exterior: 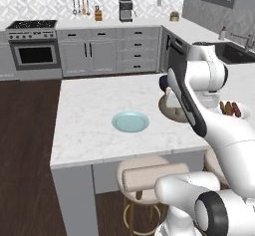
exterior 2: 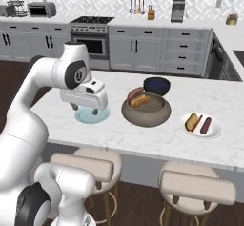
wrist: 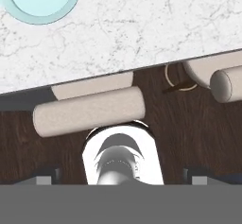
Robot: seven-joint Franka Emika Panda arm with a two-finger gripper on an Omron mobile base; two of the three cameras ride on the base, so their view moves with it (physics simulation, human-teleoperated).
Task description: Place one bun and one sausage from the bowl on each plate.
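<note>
The grey-brown bowl [exterior 2: 146, 111] stands mid-counter with a bun [exterior 2: 141, 101] and a sausage [exterior 2: 134, 94] inside; my arm hides part of the bowl [exterior: 172, 113] in the left base view. To its right, the white plate [exterior 2: 213, 130] carries a bun [exterior 2: 192, 121] and a sausage [exterior 2: 206, 125]. The teal plate [exterior 2: 97, 118] [exterior: 130, 122] [wrist: 40, 1] lies bare to the bowl's left. My gripper [exterior 2: 85, 109] [wrist: 122, 179] hangs open and holds nothing, high up between the teal plate and the grey-brown bowl, nearer me than both, over the counter's front edge.
A dark blue bowl [exterior 2: 157, 85] sits behind the grey-brown one. Padded stools [exterior 2: 83, 165] [exterior 2: 198, 187] [wrist: 90, 110] stand under the counter's front edge. Cabinets, a stove [exterior 2: 90, 20] and a coffee machine [exterior 2: 177, 10] line the far wall.
</note>
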